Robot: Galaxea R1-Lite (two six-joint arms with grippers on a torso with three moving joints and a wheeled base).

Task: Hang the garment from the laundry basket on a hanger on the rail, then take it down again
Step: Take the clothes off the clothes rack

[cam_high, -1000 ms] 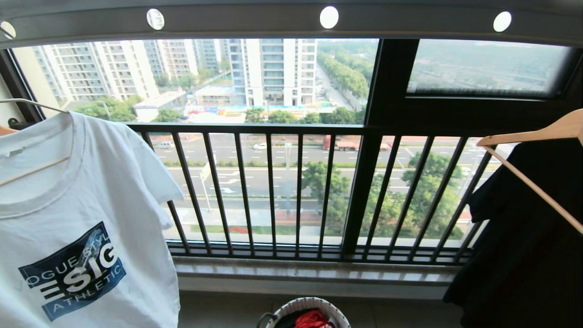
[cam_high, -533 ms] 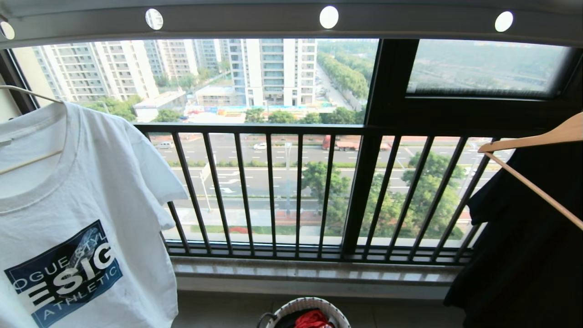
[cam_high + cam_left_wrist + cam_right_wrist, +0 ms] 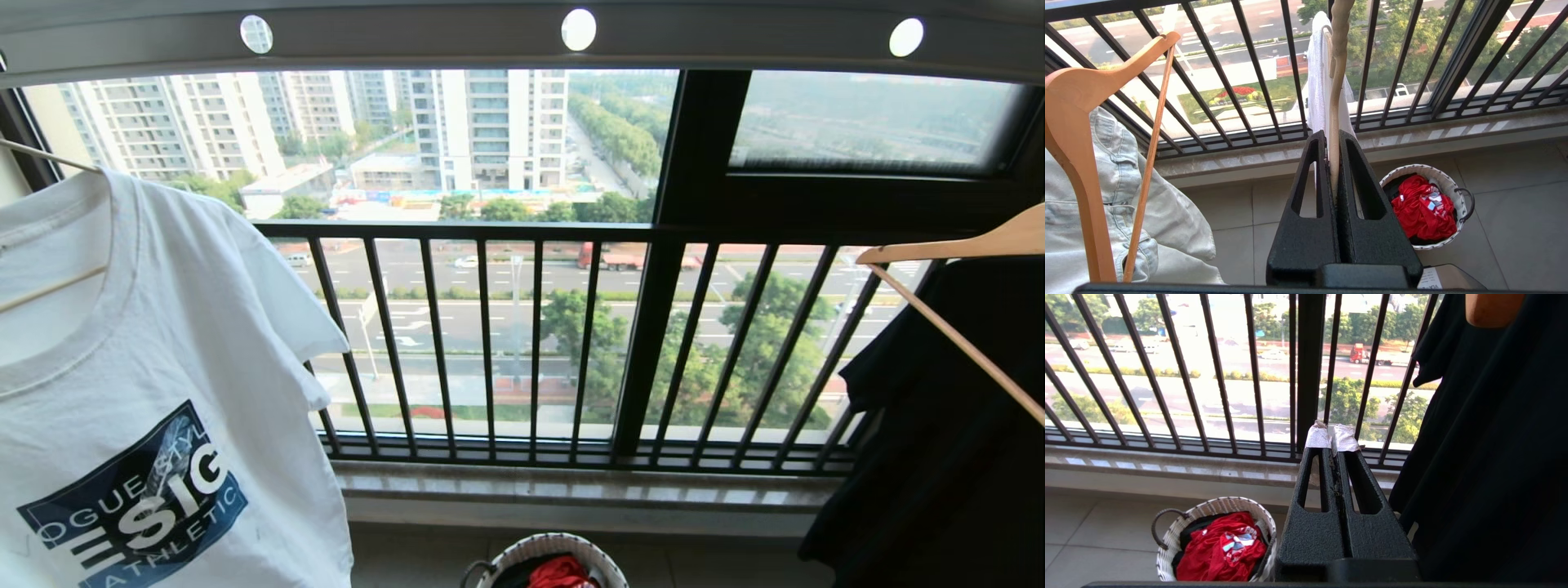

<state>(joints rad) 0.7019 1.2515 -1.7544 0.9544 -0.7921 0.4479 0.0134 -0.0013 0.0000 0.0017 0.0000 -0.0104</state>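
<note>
Head view first. Garment (image 3: pixel 155 392), the white T-shirt with the dark blue chest print, hangs at the left edge on the hanger (image 3: pixel 49 155), whose thin cream wire shows above the shoulder and again through the neck opening. The rail (image 3: pixel 424 37), with its round holes, runs overhead, and where the hook sits falls outside this picture. The laundry basket (image 3: pixel 563 543) stands on the floor low in the middle, a red garment (image 3: pixel 559 572) inside it. A wooden hanger (image 3: pixel 955 245) with a black garment (image 3: pixel 939 425) hangs at the right. Neither arm appears here.

Left wrist view. The left end effector (image 3: pixel 1333 163) is clenched on the hanger's twisted neck, which runs up out of the jaws with the white shirt draped just behind it, edge-on. A second wooden hanger (image 3: pixel 1081 134) carrying a pale denim piece (image 3: pixel 1114 212) hangs beside it.

Right wrist view. The right end effector (image 3: pixel 1333 457) is closed on nothing, its taped tips together, parked beside the black garment above the basket.

My reading: the shirt is already on its hanger and is being carried by the neck, in the hanging or taking-down stage, I cannot tell which. The next move calls for guiding the hook cleanly at the rail, keeping the grip firm so the shirt does not slip off.
</note>
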